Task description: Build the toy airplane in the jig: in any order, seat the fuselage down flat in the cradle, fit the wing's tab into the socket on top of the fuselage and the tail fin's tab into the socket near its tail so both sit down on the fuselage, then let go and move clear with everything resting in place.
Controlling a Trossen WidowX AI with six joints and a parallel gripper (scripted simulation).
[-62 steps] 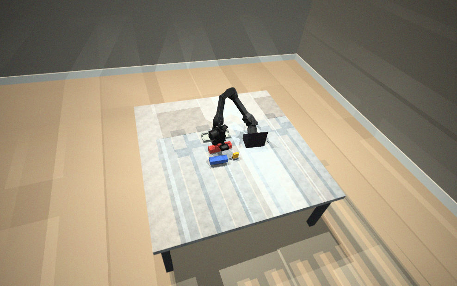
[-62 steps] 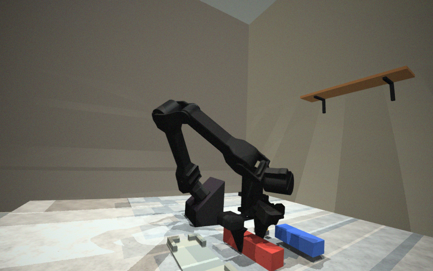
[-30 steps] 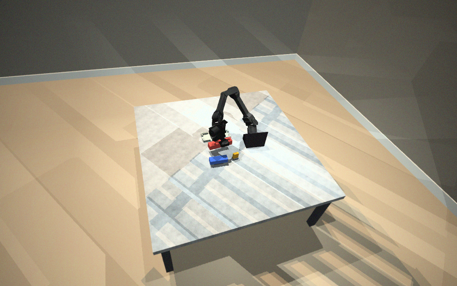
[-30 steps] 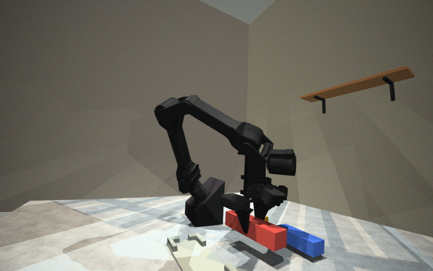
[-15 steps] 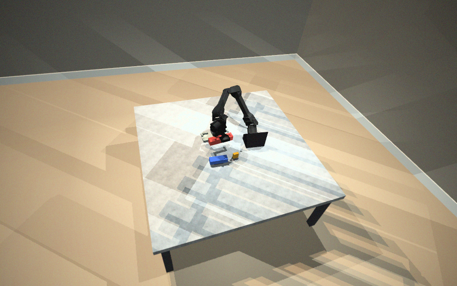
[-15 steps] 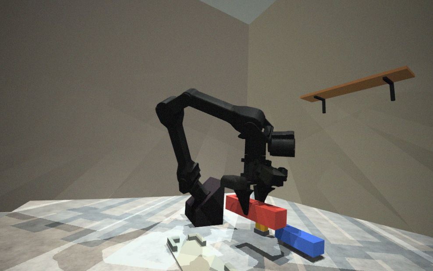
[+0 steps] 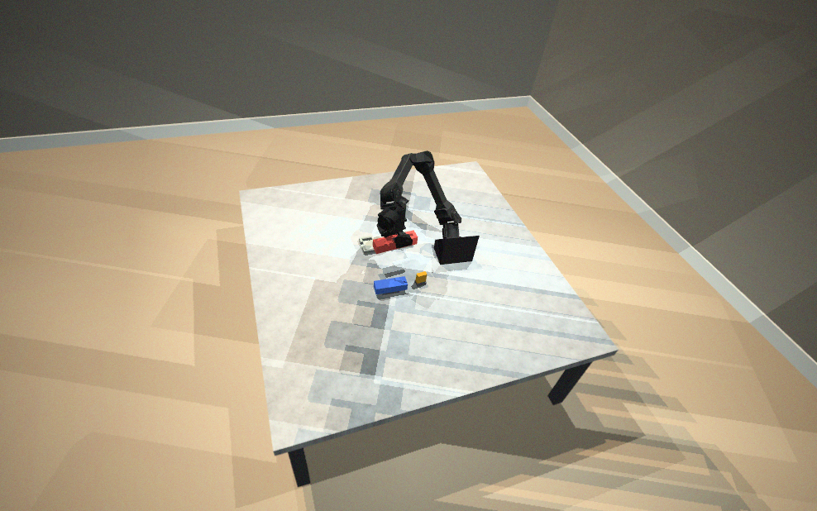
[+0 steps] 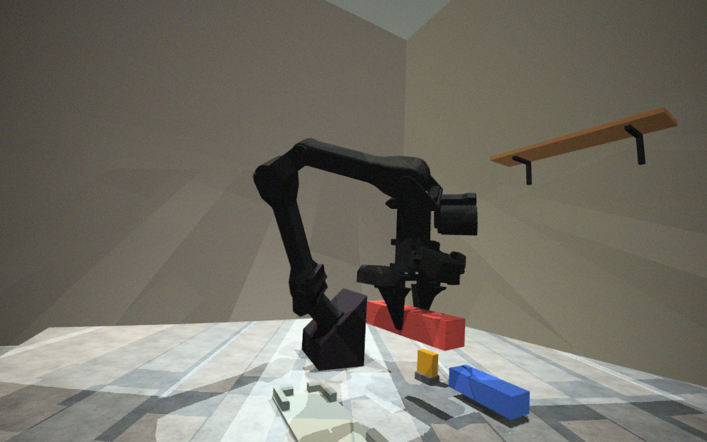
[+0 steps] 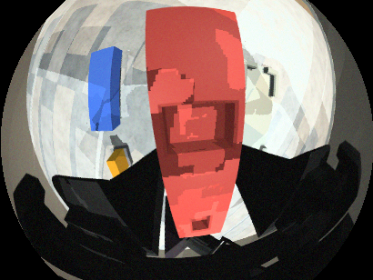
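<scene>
My gripper point(image 7: 398, 239) point(image 8: 411, 316) point(image 9: 194, 147) is shut on the red fuselage point(image 7: 385, 244) point(image 8: 443, 330) point(image 9: 194, 75), gripping it across its sides and holding it level a little above the table. The fuselage's top shows one large and one small socket in the wrist view. The pale jig point(image 7: 365, 243) point(image 8: 318, 417) point(image 9: 263, 95) with its cradle posts lies flat on the table beside the fuselage. The blue wing point(image 7: 390, 284) point(image 8: 489, 390) point(image 9: 105, 89) and the orange tail fin point(image 7: 421, 277) point(image 8: 427, 362) point(image 9: 119, 162) lie on the table on the fuselage's other side.
The arm's dark base block point(image 7: 456, 248) point(image 8: 338, 338) stands on the table just behind the parts. An orange wall shelf point(image 8: 584, 138) hangs high on the right wall, far from the table. The table point(image 7: 481, 337) extends wide toward the front.
</scene>
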